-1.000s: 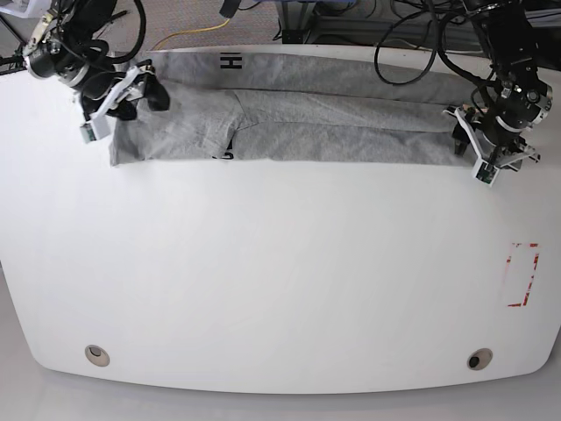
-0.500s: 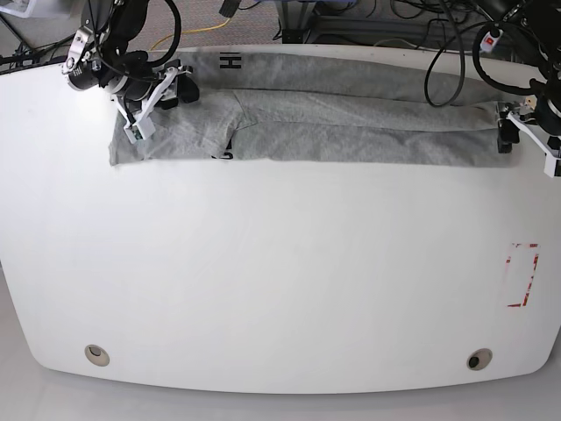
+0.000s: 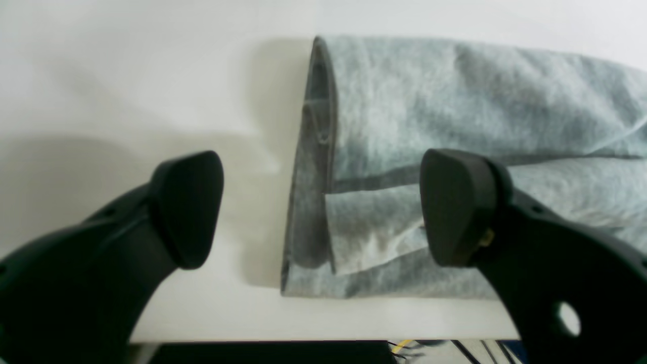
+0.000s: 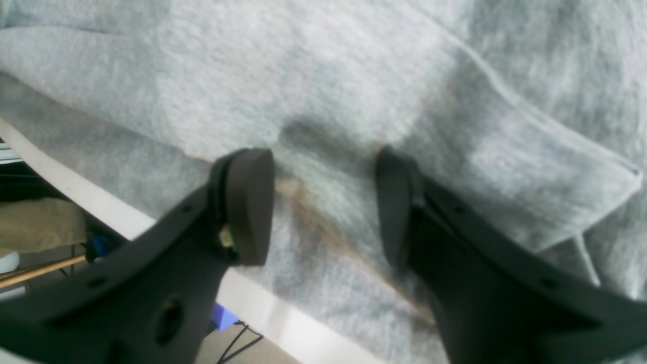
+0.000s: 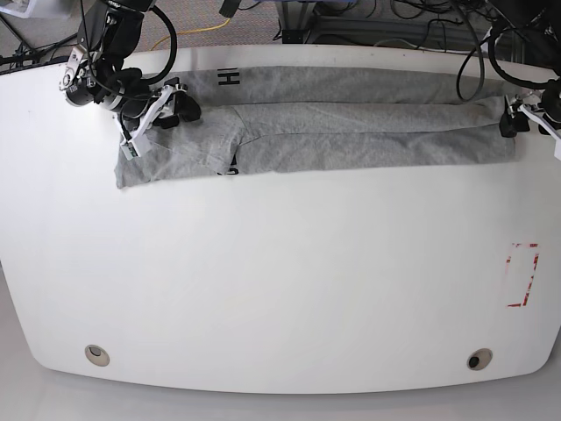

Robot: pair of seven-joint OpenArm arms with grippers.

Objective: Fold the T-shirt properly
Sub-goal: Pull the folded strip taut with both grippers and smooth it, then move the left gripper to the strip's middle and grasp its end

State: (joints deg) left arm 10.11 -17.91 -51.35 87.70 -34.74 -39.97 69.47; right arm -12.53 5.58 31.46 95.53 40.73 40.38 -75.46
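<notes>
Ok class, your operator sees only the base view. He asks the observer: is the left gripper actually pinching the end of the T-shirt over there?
Observer: No. In the left wrist view the left gripper stands wide open. One finger is over the bare table and the other over the T-shirt, with the shirt's folded end between them.
Operator: And the right gripper, has it got hold of cloth?
Observer: Its wrist view shows the right gripper open above the grey cloth, with nothing pinched.
Operator: What lies next to it?
Observer: A folded-in sleeve, its stitched hem running diagonally just past one finger.
</notes>
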